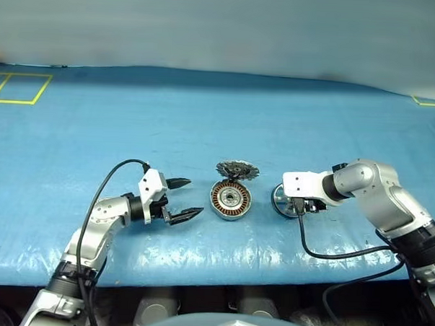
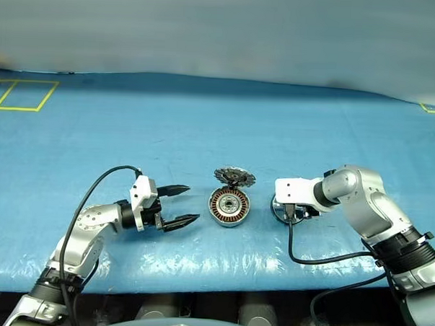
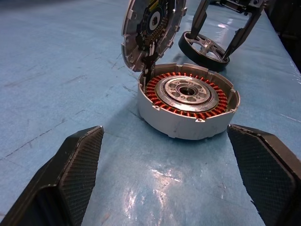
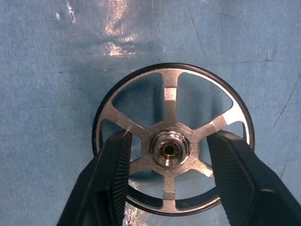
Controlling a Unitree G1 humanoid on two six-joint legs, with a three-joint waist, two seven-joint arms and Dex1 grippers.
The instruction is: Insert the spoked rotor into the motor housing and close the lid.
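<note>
Where the blue-covered worktop (image 1: 205,119) nears its front edge, the head views show the motor housing (image 1: 230,200) lying about midway along that edge, its lid (image 1: 237,170) tipped up on the far side. The spoked rotor (image 1: 282,200) lies flat just to the housing's right, and the right claw (image 1: 300,208) points down onto it from above. The left claw (image 1: 183,198) hovers to the left of the housing, well apart from it, its two black fingers spread wide and holding nothing. Yellow tape outlines (image 1: 20,88) mark the worktop's far left corner, another piece sits at the far right, and a pale wall (image 1: 223,26) rises behind the far edge.

In the left wrist view, the housing (image 3: 188,106) sits between that claw's parted fingers (image 3: 70,174) but farther out, copper windings ringing a silver hub. The lid (image 3: 150,30) stands nearly upright on its hinge, dark inner face turned toward the cup. Beyond, the rotor (image 3: 204,49) rests on the blue sheet with the right claw's fingers (image 3: 200,19) straddling it.

In the right wrist view, the rotor (image 4: 171,139) lies flat with its hub between the right claw's fingers (image 4: 113,174), which reach inside the dark rim on either side of the hub. They stand partly apart; whether they already press on the hub I cannot tell. The sheet around it is creased and glossy.
</note>
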